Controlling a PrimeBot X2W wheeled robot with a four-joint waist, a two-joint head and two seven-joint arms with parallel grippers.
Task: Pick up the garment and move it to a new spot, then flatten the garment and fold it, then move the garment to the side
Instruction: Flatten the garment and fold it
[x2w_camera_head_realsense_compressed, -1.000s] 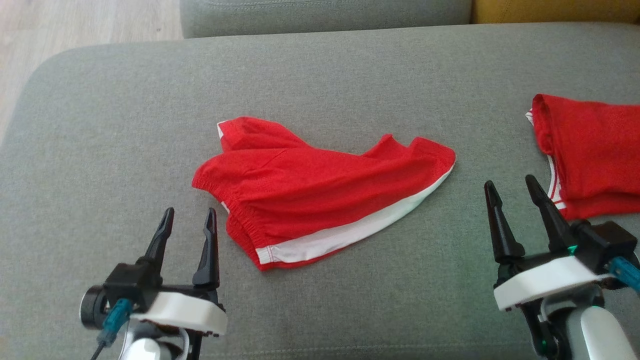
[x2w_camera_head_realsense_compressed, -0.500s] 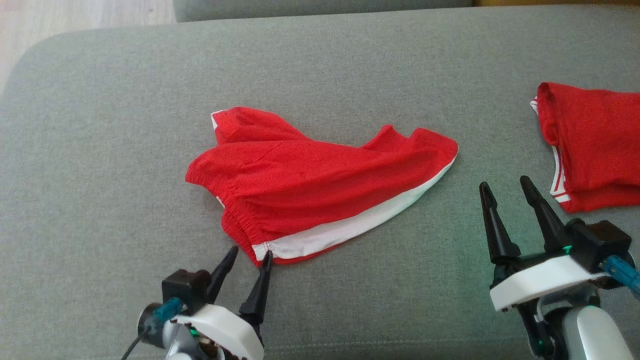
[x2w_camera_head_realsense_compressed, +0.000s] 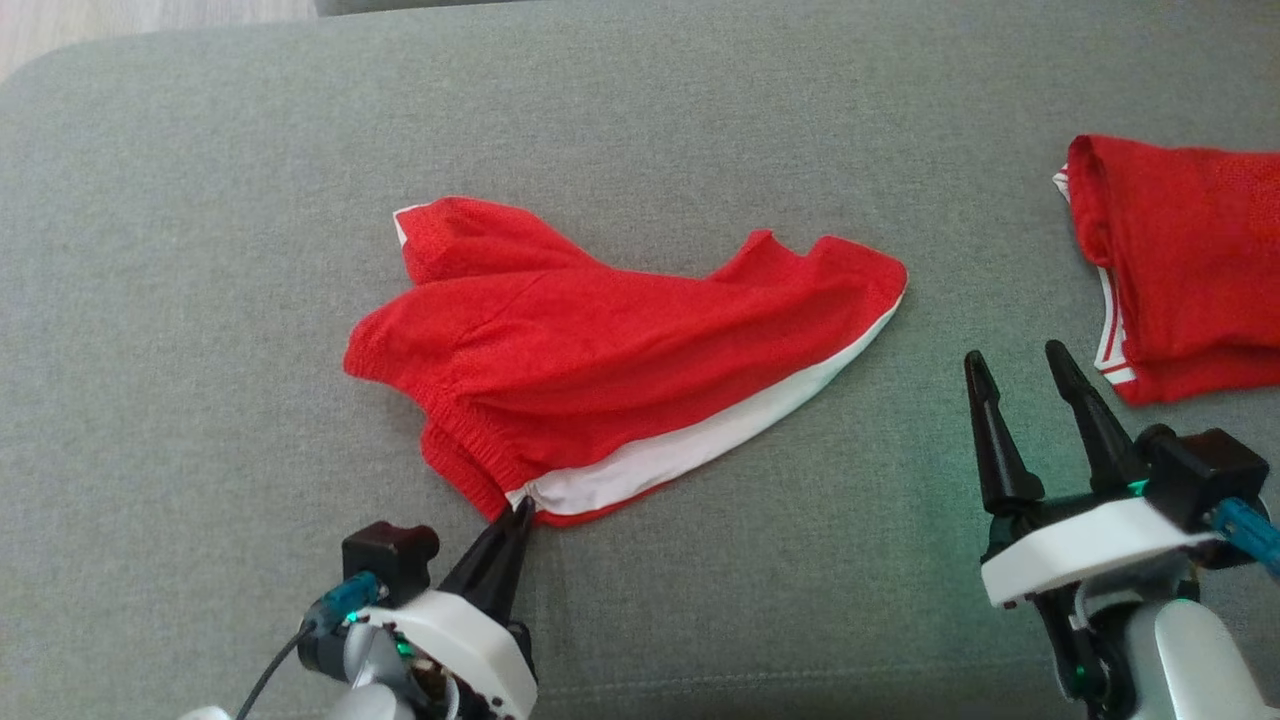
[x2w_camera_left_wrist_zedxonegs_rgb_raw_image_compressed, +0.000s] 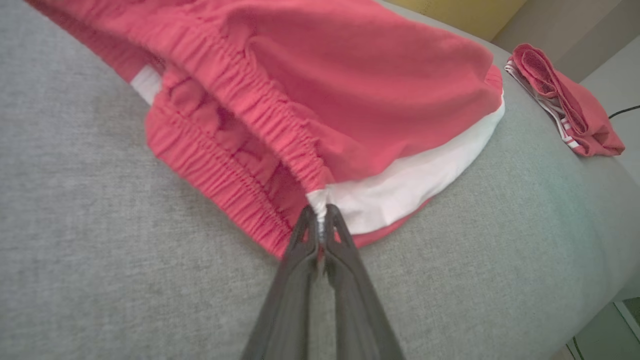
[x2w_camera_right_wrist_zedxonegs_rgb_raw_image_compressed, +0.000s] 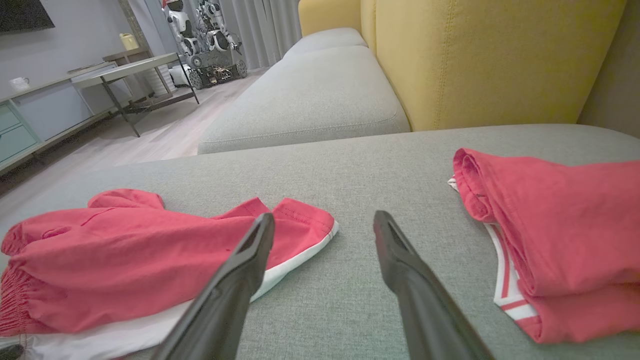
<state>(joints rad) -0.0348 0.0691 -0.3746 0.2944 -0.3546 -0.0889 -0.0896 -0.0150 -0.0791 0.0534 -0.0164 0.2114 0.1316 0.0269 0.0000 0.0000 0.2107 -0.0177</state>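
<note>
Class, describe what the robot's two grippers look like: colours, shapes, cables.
The left gripper and right gripper each have two long, tapering black fingers on a white rounded base, with a black block, a teal cable plug and a small green light.

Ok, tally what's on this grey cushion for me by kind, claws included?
Red garments: 2, the crumpled shorts and the folded garment at right.
Claws: 2, left claw shut on the shorts' waistband corner, right claw open.
Total: 4.
</note>
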